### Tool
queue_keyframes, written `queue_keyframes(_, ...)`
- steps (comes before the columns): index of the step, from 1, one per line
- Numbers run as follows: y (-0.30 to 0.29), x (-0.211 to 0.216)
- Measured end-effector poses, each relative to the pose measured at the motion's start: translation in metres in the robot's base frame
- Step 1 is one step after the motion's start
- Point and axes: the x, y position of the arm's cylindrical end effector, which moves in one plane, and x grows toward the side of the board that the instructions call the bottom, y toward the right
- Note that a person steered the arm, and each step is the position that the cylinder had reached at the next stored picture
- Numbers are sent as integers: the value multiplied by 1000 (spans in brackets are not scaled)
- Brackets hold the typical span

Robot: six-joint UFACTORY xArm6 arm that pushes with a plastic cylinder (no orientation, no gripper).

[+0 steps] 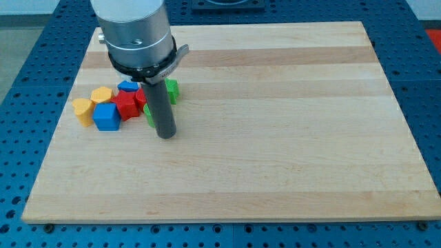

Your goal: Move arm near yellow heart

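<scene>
Camera view. A wooden board [275, 138] lies on a blue perforated table [27, 83]. All the blocks cluster near the board's left edge. The yellow heart [83, 109] is the leftmost piece, a rounded yellow block at the cluster's outer end; its heart outline is only partly legible. To its right sit a second yellow block [101, 94], a blue cube [107, 117], a red block [125, 103], a blue block [128, 86] toward the view's top, and green blocks [171, 88] partly hidden behind the rod. My tip [166, 136] rests on the board at the cluster's right side, just beside the green pieces and well apart from the yellow heart, with the other blocks between them. The rod has no jaws; it grasps nothing and appears to touch no block, though the green one is close. No writing is legible.
</scene>
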Motion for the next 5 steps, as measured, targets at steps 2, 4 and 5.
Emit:
queue_keyframes(2, -5, 14)
queue_keyframes(4, -53, 14)
queue_keyframes(5, -85, 23)
